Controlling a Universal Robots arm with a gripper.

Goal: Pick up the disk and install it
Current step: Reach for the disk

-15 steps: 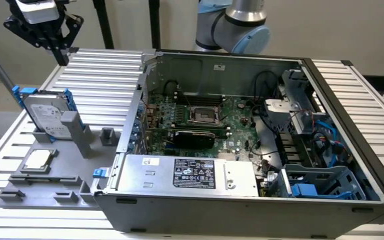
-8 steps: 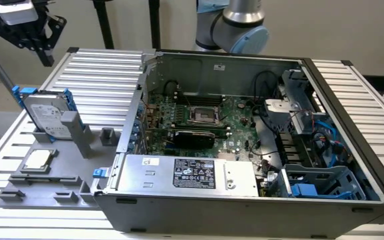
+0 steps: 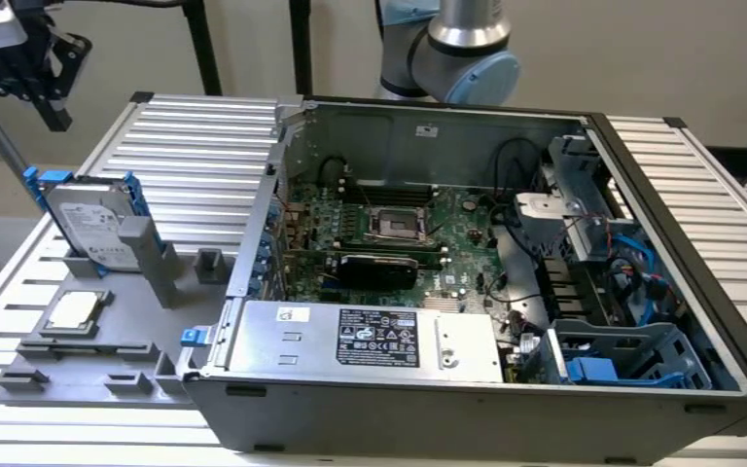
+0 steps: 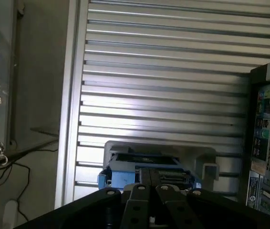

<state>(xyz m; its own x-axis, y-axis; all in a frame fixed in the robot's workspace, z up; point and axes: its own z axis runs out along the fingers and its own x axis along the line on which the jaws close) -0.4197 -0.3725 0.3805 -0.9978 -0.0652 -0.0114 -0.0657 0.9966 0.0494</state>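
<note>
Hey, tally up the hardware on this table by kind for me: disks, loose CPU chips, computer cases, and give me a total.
Disk: 1
CPU chip: 1
Computer case: 1
Total: 3
</note>
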